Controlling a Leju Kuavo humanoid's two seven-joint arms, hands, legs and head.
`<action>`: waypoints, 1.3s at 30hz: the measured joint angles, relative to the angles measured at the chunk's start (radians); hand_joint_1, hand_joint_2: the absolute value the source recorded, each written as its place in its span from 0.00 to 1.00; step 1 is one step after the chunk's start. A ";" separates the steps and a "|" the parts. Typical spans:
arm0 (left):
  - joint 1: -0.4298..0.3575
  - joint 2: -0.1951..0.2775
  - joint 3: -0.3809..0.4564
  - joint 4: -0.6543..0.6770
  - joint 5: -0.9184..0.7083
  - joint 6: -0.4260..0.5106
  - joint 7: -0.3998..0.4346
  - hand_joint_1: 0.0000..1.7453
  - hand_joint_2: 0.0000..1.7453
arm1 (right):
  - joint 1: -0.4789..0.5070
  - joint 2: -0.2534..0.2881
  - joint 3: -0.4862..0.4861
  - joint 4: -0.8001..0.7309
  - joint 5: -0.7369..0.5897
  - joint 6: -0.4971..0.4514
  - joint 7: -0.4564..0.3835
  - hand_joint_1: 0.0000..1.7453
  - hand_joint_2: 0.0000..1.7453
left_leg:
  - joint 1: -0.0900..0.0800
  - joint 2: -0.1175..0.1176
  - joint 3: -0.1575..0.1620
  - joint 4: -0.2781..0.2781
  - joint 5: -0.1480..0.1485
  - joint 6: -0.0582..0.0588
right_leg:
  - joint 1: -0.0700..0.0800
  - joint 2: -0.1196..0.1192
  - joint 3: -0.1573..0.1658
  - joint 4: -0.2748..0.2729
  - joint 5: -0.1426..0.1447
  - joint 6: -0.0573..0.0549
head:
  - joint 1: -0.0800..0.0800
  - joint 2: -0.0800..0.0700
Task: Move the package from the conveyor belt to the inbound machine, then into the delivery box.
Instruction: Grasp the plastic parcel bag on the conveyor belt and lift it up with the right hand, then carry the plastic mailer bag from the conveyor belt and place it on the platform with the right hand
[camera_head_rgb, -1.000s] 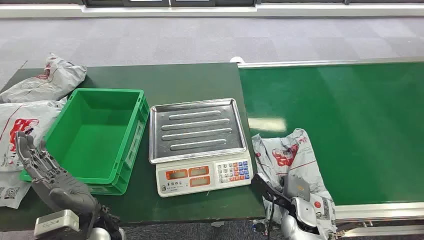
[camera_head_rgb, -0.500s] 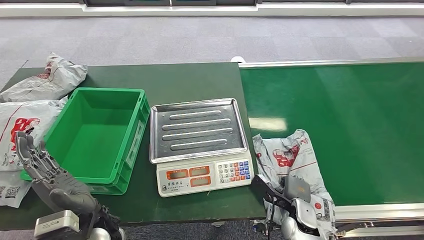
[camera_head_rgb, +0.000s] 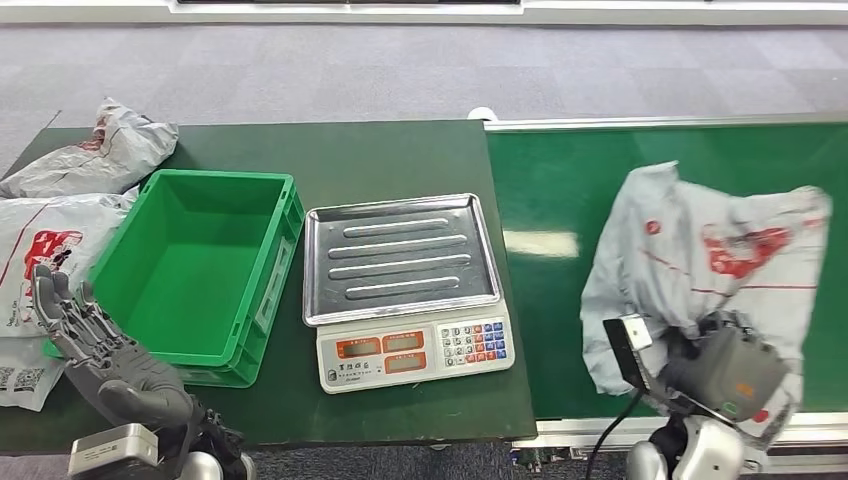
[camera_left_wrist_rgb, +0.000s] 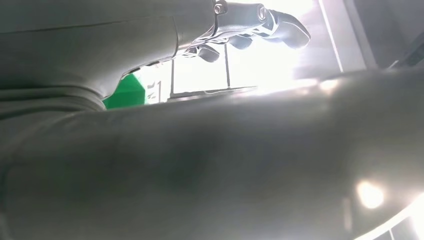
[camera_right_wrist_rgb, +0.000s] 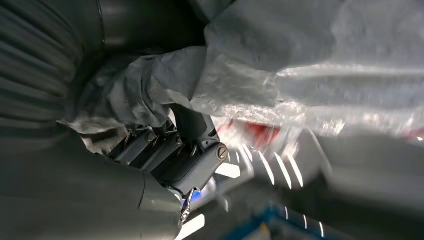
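Grey package (camera_head_rgb: 700, 250) in right hand (camera_head_rgb: 725, 370); three others (camera_head_rgb: 50, 245).

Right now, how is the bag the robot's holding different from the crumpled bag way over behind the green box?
The held package is lifted over the conveyor belt, gripped by the right hand; the crumpled bag lies untouched on the table. The held package is spread wide, the crumpled bag bunched. Both are grey with red print.

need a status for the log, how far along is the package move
Early. Done: the right hand grips the grey package and holds it above the conveyor belt. Left: the scale tray is bare, the green box empty. The left hand is open, idle.
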 joint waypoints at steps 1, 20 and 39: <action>-0.002 0.000 0.000 0.005 0.004 0.002 -0.002 0.00 0.00 | 0.002 0.000 -0.019 -0.054 0.016 -0.012 -0.018 1.00 1.00 | 0.000 0.001 0.000 0.000 0.000 0.000 | 0.000 0.001 0.000 0.000 0.000 0.000 | 0.000 0.000; -0.014 0.000 0.000 0.019 0.016 0.005 -0.008 0.00 0.00 | -0.129 -0.120 0.049 -0.324 0.137 -0.024 -0.055 1.00 1.00 | 0.000 0.003 -0.009 0.000 0.002 0.003 | -0.002 0.003 -0.001 0.000 0.003 0.004 | 0.000 0.000; -0.101 0.028 -0.047 0.059 0.082 0.005 -0.009 0.00 0.00 | -0.786 0.043 0.603 0.482 -0.885 0.473 -0.576 1.00 1.00 | 0.000 0.002 -0.012 0.000 0.016 -0.001 | 0.000 0.004 -0.015 0.005 0.013 0.001 | 0.000 0.000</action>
